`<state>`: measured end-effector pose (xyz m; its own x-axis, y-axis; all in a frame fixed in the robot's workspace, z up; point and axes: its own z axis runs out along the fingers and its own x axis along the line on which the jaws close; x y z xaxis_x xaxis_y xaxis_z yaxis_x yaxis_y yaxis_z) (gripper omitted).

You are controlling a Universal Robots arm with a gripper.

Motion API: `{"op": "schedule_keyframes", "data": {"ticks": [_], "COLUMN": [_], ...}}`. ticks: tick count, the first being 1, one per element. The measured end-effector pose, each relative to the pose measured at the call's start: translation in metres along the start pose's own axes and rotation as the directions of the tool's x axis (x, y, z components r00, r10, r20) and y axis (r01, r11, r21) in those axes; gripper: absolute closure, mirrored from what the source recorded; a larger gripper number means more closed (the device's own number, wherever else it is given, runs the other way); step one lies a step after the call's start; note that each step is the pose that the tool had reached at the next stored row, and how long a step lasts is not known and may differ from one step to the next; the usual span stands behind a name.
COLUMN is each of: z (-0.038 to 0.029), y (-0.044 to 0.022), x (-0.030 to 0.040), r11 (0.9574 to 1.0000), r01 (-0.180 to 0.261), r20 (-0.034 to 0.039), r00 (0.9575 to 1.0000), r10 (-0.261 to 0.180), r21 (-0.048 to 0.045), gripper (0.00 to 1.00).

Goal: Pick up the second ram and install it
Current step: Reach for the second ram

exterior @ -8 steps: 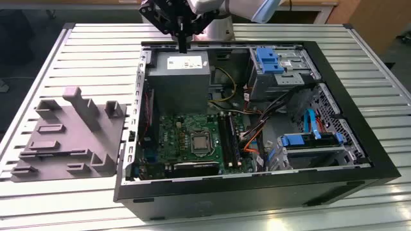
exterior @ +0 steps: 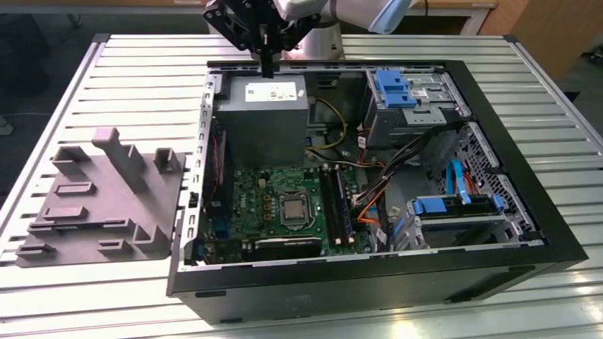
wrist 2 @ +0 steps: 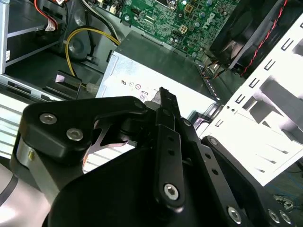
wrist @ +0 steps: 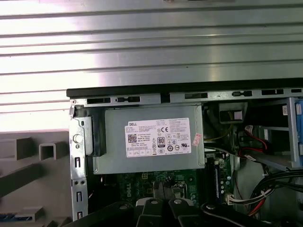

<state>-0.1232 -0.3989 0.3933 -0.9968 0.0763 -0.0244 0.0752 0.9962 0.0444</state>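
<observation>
Closed end effector [exterior: 268,73], tips downward.

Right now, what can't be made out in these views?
Exterior view: memory slots too small to tell which hold a stick.
Second wrist view: the gripper hides part of the power supply.
First wrist view: the grey fixture is cut off by the edge.
</observation>
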Motion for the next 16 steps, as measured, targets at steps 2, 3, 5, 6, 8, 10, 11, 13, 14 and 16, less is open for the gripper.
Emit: {"op": "schedule_keyframes", "data": {"ticks": [2,3,5,6,8,10,11,13,14,16], "z": [0.0,0.0,0.0,0.0,-0.0001,-0.0001,-0.0001,-0.0001,-0.0001,-0.0002], "y": [0.0,-0.0001,-0.0001,-0.0001,-0.0002,-0.0003,-0.0004,-0.0004,-0.0005,-0.0005], "x": [0.0006,0.0009,0.0015,0.0018,0.0027,0.0037,0.0042,0.0053,0.0058,0.0067], "r11": [1.0,1.0,1.0,1.0,1.0,1.0,1.0,1.0,1.0,1.0], "r01": [0.0,0.0,0.0,0.0,0.0,0.0,0.0,0.0,0.0,0.0], "r20": [0.0,0.0,0.0,0.0,0.0,0.0,0.0,0.0,0.0001,0.0], "r00": [1.0,1.0,1.0,1.0,1.0,1.0,1.0,1.0,1.0,1.0], "r10": [0.0,0.0,0.0,0.0,0.0,0.0,0.0,0.0,0.0,0.0], "r21": [0.0,0.0,0.0,0.0,0.0,0.0,0.0,0.0,0.0,0.0], "gripper": [0.89,0.89,0.89,0.89,0.89,0.89,0.89,0.89,0.89,0.89]}}
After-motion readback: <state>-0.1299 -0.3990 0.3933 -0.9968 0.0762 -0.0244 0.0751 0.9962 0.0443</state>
